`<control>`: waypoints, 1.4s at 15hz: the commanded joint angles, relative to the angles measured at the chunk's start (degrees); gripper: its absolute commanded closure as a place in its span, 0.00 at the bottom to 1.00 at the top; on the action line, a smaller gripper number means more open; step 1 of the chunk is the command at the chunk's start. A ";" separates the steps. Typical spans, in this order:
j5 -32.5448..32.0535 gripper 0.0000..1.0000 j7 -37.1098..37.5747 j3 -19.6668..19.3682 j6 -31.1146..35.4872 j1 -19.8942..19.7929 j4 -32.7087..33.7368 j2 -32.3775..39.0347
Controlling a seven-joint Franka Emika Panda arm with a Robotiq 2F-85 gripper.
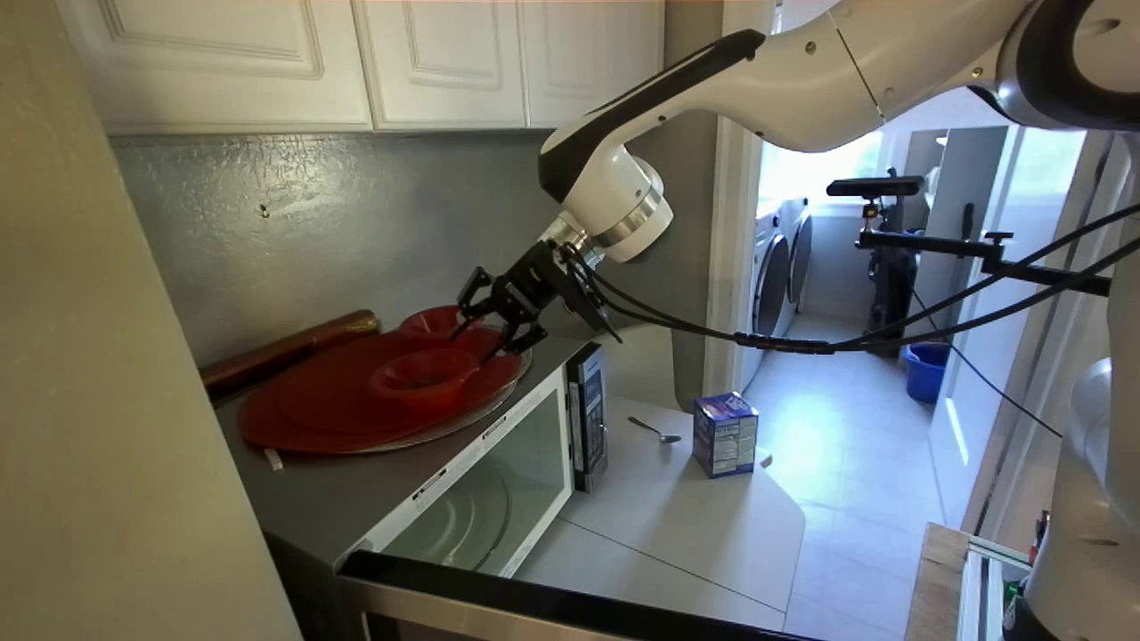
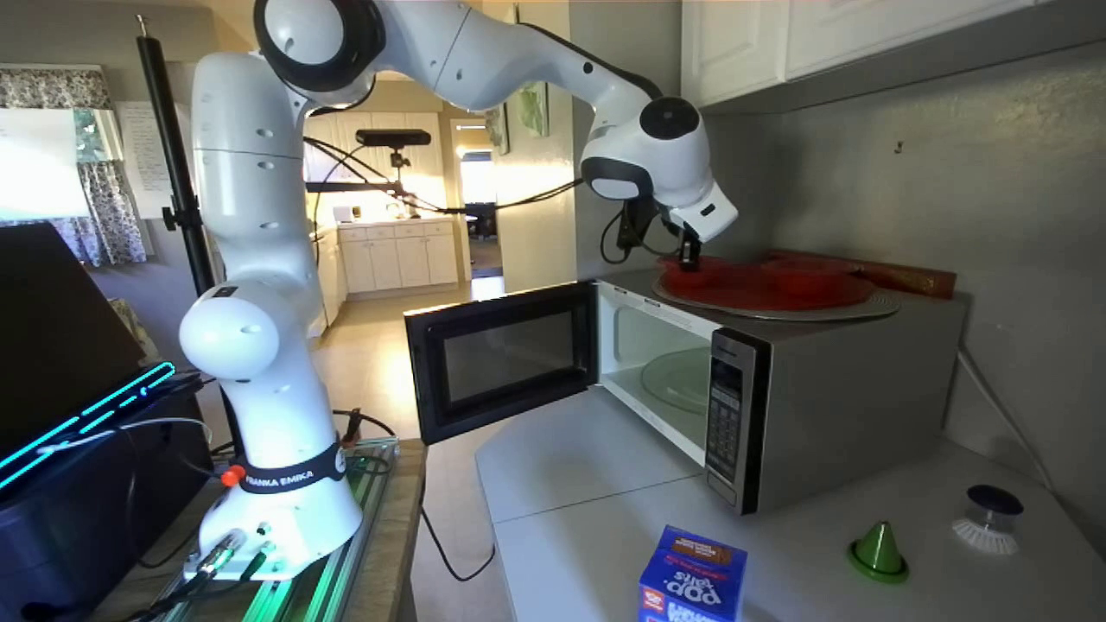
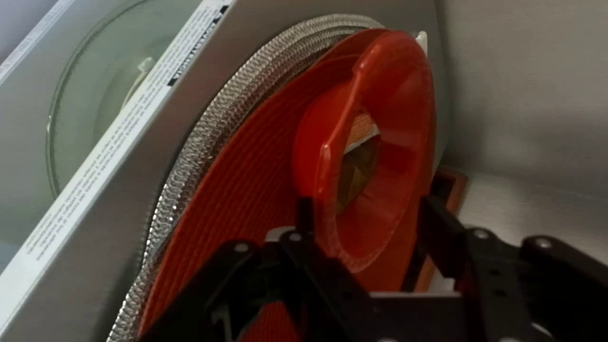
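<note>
Between the spread jaws in the wrist view, a red bowl [image 3: 398, 154], contact unclear.

Home kitchen: white panelled wall cabs. [image 1: 436, 62], upper L in an exterior view; boxy grey-&-black metal microwave [image 2: 829, 397] on smooth white countertop [image 2: 562, 458], R of ctr. in an exterior view; low white drawer-fronted base cabs. [image 2: 399, 257] there, L of ctr. Also homey: floral fabric curtains [image 2: 112, 212], upper L, same frame, & white round-doored front-load laundry machines [image 1: 773, 267], R of ctr. in an exterior view.
</note>
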 commanded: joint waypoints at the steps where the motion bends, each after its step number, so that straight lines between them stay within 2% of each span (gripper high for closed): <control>1: 3.35 0.53 -1.90 0.52 -2.91 -1.54 1.65 -0.07; 2: 3.49 0.53 -1.94 0.49 -3.21 -1.63 1.88 -0.04; 4: 3.25 0.72 -1.93 0.47 -3.42 -1.75 2.23 0.25; 5: 3.13 0.78 -1.94 0.50 -3.30 -1.74 2.29 0.40; 7: 2.95 0.79 -1.83 0.55 -2.80 -1.65 2.40 0.84; 14: 2.51 0.69 -2.50 0.78 -2.06 -1.43 2.11 2.14; 16: 2.70 0.74 -2.91 0.89 -2.07 -1.44 1.99 2.25; 17: 2.81 0.94 -3.14 0.95 -2.13 -1.47 1.91 2.21; 21: 2.82 1.00 -3.82 1.02 -2.17 -1.54 1.76 2.02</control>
